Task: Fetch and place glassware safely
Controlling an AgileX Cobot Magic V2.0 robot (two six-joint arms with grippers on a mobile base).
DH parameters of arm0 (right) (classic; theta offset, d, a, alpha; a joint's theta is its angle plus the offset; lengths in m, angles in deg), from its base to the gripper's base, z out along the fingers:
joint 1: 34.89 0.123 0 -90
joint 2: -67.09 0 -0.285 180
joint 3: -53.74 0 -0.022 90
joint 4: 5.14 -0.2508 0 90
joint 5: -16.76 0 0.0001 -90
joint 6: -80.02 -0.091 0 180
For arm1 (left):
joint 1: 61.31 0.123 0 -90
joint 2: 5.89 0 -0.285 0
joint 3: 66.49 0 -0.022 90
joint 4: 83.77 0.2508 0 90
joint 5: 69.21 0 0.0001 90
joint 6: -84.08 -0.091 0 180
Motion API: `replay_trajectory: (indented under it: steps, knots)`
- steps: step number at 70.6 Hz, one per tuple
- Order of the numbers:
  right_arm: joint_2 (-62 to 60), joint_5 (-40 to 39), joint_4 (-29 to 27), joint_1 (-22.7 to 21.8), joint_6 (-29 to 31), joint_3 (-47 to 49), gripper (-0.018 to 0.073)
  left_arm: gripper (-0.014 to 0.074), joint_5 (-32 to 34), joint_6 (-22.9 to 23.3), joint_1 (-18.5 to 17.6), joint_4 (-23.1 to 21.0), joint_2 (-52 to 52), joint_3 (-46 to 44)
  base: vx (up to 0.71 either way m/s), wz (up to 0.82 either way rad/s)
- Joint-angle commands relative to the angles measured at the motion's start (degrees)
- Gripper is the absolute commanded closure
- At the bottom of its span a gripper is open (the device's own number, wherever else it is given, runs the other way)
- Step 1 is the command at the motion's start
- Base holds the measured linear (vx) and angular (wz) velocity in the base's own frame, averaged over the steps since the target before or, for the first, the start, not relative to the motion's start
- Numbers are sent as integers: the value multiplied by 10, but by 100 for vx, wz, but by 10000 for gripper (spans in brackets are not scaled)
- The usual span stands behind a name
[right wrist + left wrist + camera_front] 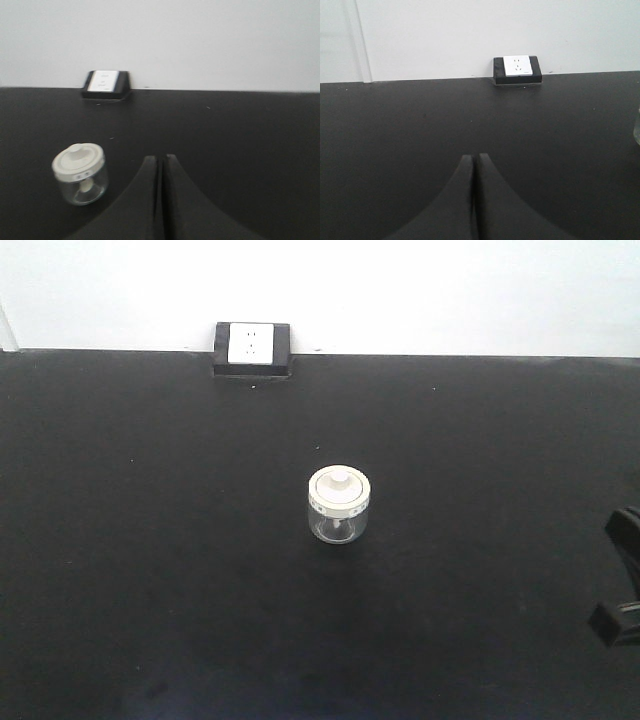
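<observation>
Standing alone: jar [339,505], socket box [251,348] far behind.

A matte black tabletop [150,570] fills the frame. A small clear glass jar with a cream-white knobbed lid [339,504] stands at centre; a white-faced black socket box [251,348] sits at the upper-left far edge.

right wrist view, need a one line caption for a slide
Shut right gripper beside a lidded glass jar on the black table, wall socket box behind.
</observation>
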Motion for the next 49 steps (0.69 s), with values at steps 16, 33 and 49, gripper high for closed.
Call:
replay_trajectory:
  steps: [16,33,49]
  knots:
    - [-1,-15,-315,-40,333,9,563,603,41,5,-3,-6,-7,17,0,0]
    - [-46,-16,-417,-40,444,-59,563,603,41,5,-3,-6,-7,17,0,0]
    - [-119,-16,-416,-83,432,-115,563,603,41,5,-3,-6,-7,17,0,0]
